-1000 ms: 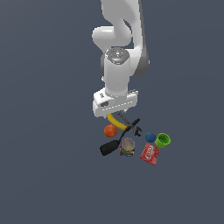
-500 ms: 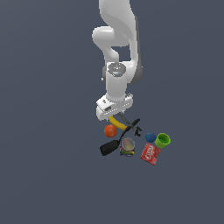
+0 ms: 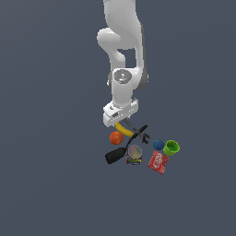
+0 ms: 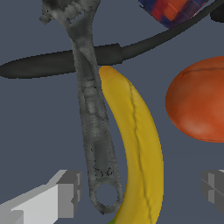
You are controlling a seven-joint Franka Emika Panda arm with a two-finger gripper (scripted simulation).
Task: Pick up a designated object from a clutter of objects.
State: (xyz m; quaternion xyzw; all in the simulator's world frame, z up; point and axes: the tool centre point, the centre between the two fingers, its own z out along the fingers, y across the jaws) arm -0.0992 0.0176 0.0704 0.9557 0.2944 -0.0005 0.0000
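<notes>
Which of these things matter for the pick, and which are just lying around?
For the job:
- banana
- hand, open astride the banana

Lying about:
- orange ball
- wrench
- black long-handled tool
- blue ball
- green cup
- red packet
- round tin

A plain, dark blue-grey tabletop is seen across the whole exterior view. The same flat, evenly coloured tabletop is shown close up in the wrist view.
</notes>
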